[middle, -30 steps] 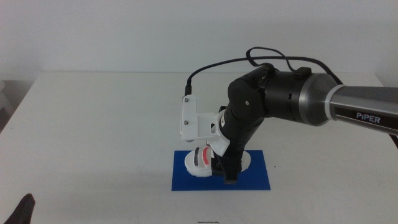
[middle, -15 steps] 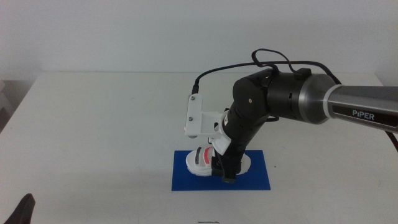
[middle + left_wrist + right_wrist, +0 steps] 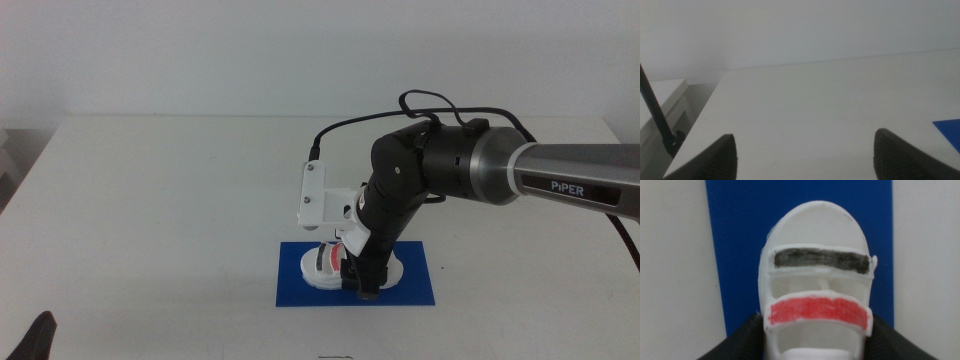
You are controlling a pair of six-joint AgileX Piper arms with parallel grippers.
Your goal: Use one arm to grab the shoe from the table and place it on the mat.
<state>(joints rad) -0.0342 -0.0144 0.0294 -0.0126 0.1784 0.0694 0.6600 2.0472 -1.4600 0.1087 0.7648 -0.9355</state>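
The white shoe (image 3: 325, 265) with a dark strap and a red strap rests on the deep-blue mat (image 3: 410, 285) near the table's front middle. My right arm (image 3: 440, 170) reaches in from the right and bends down over it. My right gripper (image 3: 362, 285) is shut on the shoe's rear part. In the right wrist view the shoe (image 3: 817, 285) lies toe-away on the mat (image 3: 740, 240), with my dark jaws pressed against both its sides. My left gripper (image 3: 35, 340) waits at the front left corner, open and empty.
The white table (image 3: 150, 200) stretches around the mat on all sides. The left wrist view shows bare tabletop (image 3: 815, 110), a corner of the mat (image 3: 950, 130) and the table's far edge against a white wall.
My right arm has lowered a little, bringing the shoe down onto the mat. The left arm has not moved.
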